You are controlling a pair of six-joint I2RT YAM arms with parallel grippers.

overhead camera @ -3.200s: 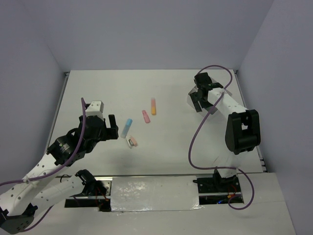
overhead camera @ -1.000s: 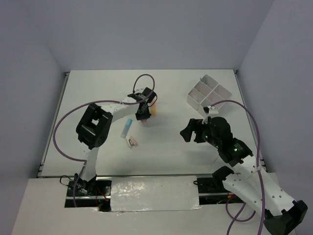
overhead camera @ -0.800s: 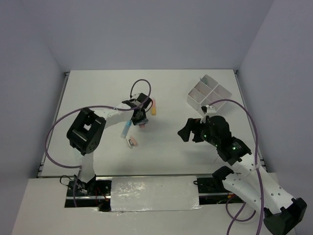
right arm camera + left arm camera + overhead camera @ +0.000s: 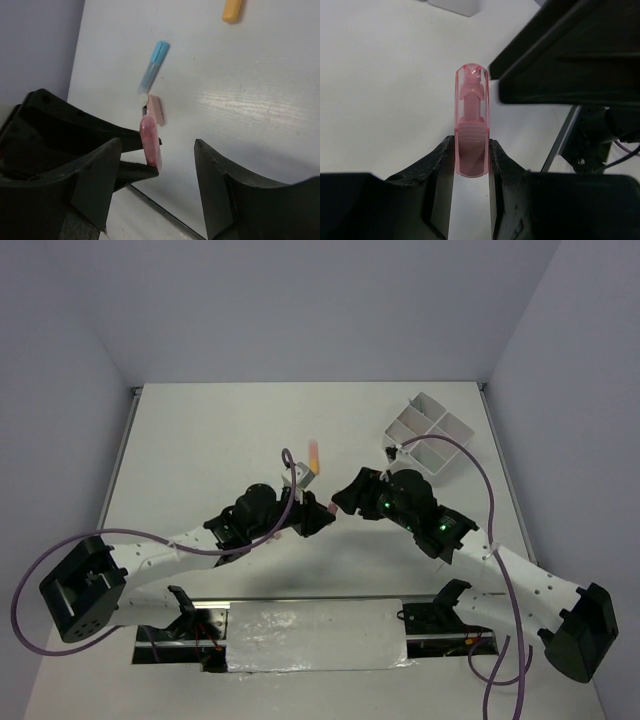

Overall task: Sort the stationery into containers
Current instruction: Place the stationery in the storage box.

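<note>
Handover above desk (image 4: 200, 430) | left pincer (image 4: 471, 146) clamped on pink piece (image 4: 471, 100), raised mid-scene | right pincer (image 4: 157, 147) apart, flanking its tip | next, we judge: right closes, left lets go, piece goes to far-right white tray (image 4: 408, 448).

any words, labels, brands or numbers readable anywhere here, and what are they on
No text can be read in any view.
On the translucent pink piece held in the left gripper: no print shows.
On the short orange piece, the pale blue piece and the white five-compartment tray: plain surfaces, no marks visible.
</note>
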